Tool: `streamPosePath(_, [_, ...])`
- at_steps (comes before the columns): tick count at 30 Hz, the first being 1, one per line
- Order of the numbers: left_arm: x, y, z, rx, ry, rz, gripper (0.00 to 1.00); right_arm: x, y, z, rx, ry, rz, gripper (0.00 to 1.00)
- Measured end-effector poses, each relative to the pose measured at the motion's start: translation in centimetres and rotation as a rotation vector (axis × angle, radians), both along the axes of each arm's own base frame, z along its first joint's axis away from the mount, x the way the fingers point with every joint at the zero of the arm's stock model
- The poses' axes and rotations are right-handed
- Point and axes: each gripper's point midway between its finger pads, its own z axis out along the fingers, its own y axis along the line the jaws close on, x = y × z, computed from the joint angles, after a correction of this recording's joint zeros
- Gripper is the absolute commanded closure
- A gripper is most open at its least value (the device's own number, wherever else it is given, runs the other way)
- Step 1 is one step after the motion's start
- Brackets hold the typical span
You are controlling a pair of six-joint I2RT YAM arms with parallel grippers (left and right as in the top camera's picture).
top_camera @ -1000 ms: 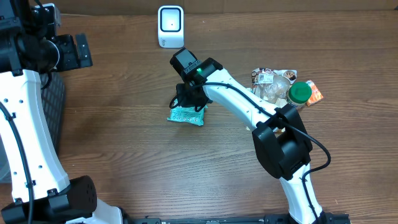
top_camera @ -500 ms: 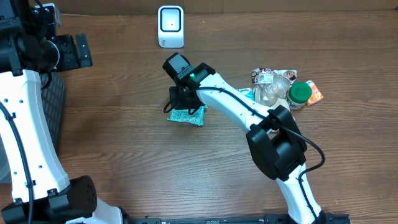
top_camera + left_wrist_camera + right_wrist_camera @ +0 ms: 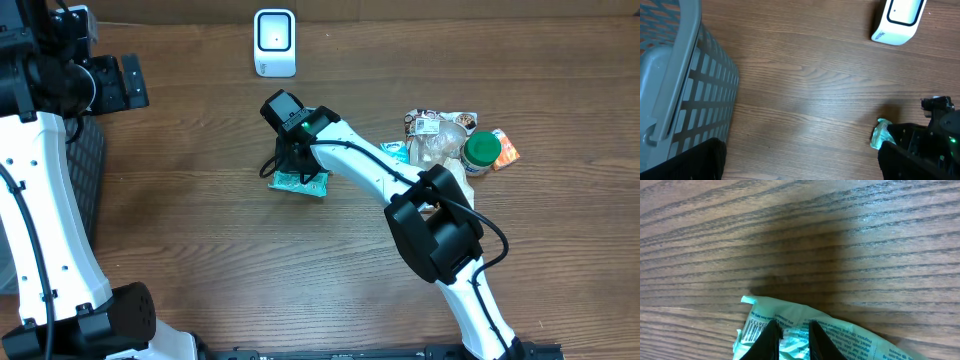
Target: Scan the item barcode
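Green packet sits near tabletop centre; resting or just lifted, cannot tell. Right hand nearly closed, pinching packet's top edge, probably to carry barcode toward scanner at 12 o'clock. Nothing lies between them. Pile of other goods at 3 o'clock, well apart. Grey basket at 9 o'clock. Left hand spread wide, holding nothing, near basket.

A mock shop checkout is seen: a white scanner is set top centre on a wooden table, a grey basket at left, packaged goods heaped at right.
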Motion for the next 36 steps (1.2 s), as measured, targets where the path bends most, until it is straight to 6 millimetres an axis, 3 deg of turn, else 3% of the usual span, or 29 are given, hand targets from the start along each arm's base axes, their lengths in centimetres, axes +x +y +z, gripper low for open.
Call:
streamPosePath(5, [0.0,0.0,0.0,0.000,0.000,0.000,0.01,0.0,0.3,0.0,0.004,-0.006,0.031,0.64])
streamPosePath(7, [0.0,0.0,0.0,0.000,0.000,0.000,0.01,0.1,0.4,-0.1,0.000,-0.013,0.062,0.51])
streamPosePath(15, [0.0,0.0,0.0,0.000,0.000,0.000,0.01,-0.6,1.6,-0.5,0.014,0.003,0.238,0.42])
streamPosePath(20, [0.0,0.0,0.0,0.000,0.000,0.000,0.00,-1.0,1.6,1.6,-0.012,0.041,0.300,0.37])
streamPosePath(23, [0.0,0.0,0.0,0.000,0.000,0.000,0.00,-0.8,1.7,5.1,-0.006,0.035,0.316,0.38])
streamPosePath(28, [0.0,0.0,0.0,0.000,0.000,0.000,0.00,-2.6,0.8,9.2,0.015,0.101,0.334,0.57])
streamPosePath(32, [0.0,0.0,0.0,0.000,0.000,0.000,0.01,-5.0,0.8,8.7,0.048,0.207,0.340,0.69])
streamPosePath(36, [0.0,0.0,0.0,0.000,0.000,0.000,0.00,-7.8,1.4,5.6,0.040,0.304,0.350,0.70])
